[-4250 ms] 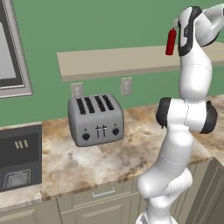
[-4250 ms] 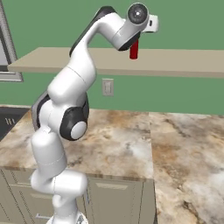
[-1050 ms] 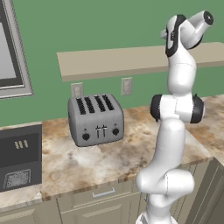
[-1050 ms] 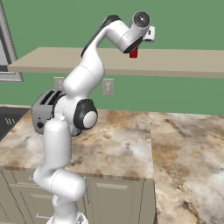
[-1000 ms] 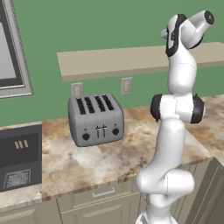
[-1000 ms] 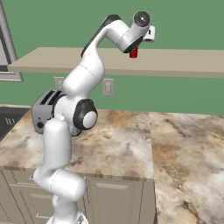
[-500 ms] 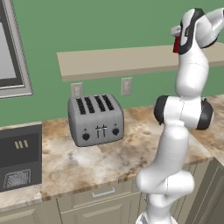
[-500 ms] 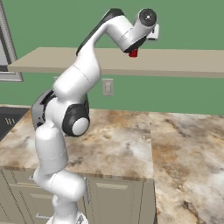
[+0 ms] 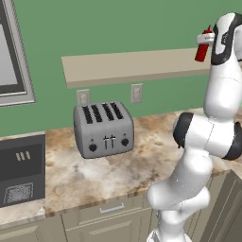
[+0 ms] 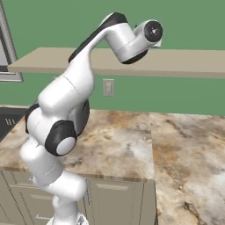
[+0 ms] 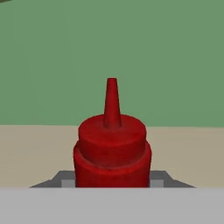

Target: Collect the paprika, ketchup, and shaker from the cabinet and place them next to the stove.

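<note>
- Ketchup [image 11: 112, 148]: slim red squeeze bottle with a pointed nozzle. In the hand view it stands upright, right in front of the camera and between the two finger tips. In the left base view the same bottle [image 9: 203, 46] shows at the far right end of the cabinet [image 9: 137, 67], tucked against the white hand.
- Gripper [image 11: 112, 178]: closed on the ketchup. Its grey finger pads sit on either side of the bottle's body, high on it. In the right base view the hand [image 10: 149, 35] is raised to shelf height and hides the bottle.
- Whether the bottle's foot touches the shelf board or hangs just above it cannot be told.
- Paprika and shaker: not on the stretch of shelf shown here, so their whereabouts cannot be stated.
- Stove [image 9: 21, 175]: dark unit at the far left of the left base view, well apart from the bottle. The counter [image 9: 94, 177] beside it and a grey toaster [image 9: 104, 128] lie between them.
- Progress, as a judgement: early. One of three items is gripped, and none is set next to the stove on the counter that shows.
- Remaining, as a judgement: carry the ketchup leftward, set it next to the stove, then fetch the paprika and shaker.
</note>
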Controlling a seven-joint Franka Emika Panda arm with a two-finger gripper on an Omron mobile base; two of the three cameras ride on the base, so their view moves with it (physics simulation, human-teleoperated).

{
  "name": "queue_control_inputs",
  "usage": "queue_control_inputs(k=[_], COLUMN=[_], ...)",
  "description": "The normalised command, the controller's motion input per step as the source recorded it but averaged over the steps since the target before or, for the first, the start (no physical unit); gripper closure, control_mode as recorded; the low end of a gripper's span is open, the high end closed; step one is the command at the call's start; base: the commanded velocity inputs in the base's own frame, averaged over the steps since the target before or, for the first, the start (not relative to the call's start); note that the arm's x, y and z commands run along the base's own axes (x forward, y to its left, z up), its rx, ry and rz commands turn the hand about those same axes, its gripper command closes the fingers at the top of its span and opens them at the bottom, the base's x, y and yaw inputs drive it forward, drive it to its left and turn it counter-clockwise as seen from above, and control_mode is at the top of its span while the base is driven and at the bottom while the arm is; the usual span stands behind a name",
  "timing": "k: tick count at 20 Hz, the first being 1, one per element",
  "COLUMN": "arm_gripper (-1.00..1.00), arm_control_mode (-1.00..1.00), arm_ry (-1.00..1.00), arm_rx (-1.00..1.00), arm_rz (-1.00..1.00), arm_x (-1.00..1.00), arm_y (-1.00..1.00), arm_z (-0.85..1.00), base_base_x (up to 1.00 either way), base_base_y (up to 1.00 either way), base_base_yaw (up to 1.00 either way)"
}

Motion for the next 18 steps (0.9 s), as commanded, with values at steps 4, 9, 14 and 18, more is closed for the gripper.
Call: queue_control_inputs(k=[4,9,14,18], arm_gripper=[1.00,1.00,1.00,1.00], arm_control_mode=[-1.00,-1.00,-1.00,-1.00], arm_ry=[-0.05,-0.01,0.00,0.00], arm_rx=[0.00,0.00,-0.01,0.00], arm_rz=[0.11,0.13,0.19,0.22], arm_x=[-0.83,-0.69,-0.56,-0.55], arm_y=[0.24,0.63,0.93,0.90], arm_z=[-0.05,-0.13,-0.24,-0.28], base_base_x=[0.00,0.00,0.00,0.00], base_base_y=[0.00,0.00,0.00,0.00], base_base_yaw=[0.00,0.00,0.00,0.00])
